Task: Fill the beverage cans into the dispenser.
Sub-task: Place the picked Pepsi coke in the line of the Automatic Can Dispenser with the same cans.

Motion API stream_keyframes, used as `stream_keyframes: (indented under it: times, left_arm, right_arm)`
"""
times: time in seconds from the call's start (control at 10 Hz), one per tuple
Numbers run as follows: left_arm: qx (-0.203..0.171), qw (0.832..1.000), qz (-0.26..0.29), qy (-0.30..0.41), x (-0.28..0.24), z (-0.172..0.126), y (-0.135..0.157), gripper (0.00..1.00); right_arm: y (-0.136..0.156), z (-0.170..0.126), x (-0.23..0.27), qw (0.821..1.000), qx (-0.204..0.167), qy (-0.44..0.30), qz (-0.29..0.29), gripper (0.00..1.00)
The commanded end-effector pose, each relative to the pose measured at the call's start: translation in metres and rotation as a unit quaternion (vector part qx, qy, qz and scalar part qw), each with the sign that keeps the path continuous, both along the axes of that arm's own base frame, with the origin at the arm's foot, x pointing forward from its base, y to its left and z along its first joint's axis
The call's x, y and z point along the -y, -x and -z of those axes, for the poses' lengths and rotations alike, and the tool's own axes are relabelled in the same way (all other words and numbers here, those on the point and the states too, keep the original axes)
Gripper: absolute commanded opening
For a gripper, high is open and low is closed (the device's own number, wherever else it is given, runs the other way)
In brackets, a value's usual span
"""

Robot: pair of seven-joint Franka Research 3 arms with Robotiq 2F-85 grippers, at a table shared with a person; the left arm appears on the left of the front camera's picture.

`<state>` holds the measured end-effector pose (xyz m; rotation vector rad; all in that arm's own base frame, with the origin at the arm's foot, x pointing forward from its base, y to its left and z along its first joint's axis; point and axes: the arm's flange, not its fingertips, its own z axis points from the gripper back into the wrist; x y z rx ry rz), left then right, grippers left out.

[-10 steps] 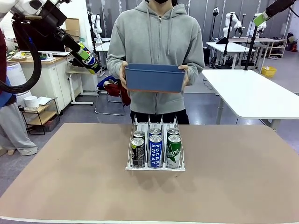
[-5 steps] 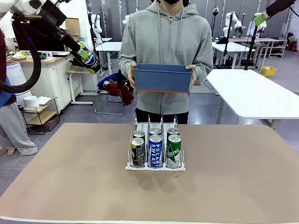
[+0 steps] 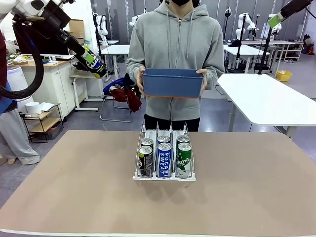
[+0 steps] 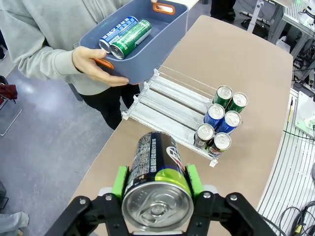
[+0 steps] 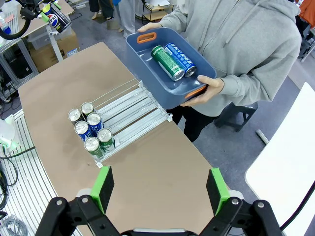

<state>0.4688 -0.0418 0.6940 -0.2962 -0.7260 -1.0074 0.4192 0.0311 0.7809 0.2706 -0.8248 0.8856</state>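
My left gripper (image 3: pixel 92 61) is raised high at the far left, shut on a black Pepsi can (image 3: pixel 95 64). In the left wrist view the green pads (image 4: pixel 119 181) clamp that can (image 4: pixel 156 194). The white wire dispenser (image 3: pixel 163 177) stands mid-table with several cans at its front end: black (image 3: pixel 145 161), Pocari Sweat (image 3: pixel 164 160) and green (image 3: pixel 183 159), each with one more behind it. From above, its rear lanes (image 4: pixel 165 105) are bare. My right gripper (image 5: pixel 160 191) is open, high at the upper right (image 3: pixel 275 19). It looks down on the dispenser (image 5: pixel 129 107).
A person at the far side holds a blue bin (image 3: pixel 172 83) in both hands above the table's far edge. In the bin (image 5: pixel 147 73) lie a green can (image 5: pixel 166 62) and a Pocari Sweat can (image 5: pixel 179 59). The brown tabletop (image 3: pixel 237 197) is bare around the rack.
The person and the blue bin have shifted slightly to the right. Neither arm has moved, and the cans in the rack are unchanged.
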Motion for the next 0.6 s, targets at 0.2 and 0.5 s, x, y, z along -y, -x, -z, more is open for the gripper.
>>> stream_keyframes:
  times: [0.2,0.5]
  left_arm:
    - [0.007,0.999,-0.047,0.020,0.038,0.017,0.030,0.58]
    - [-0.008,0.998,-0.067,-0.018,0.075,0.052,0.088,0.58]
  right_arm:
    - [0.000,0.000,0.000,1.000,0.000,0.000,0.000,1.00]
    - [0.000,0.000,0.000,1.000,0.000,0.000,0.000,1.00]
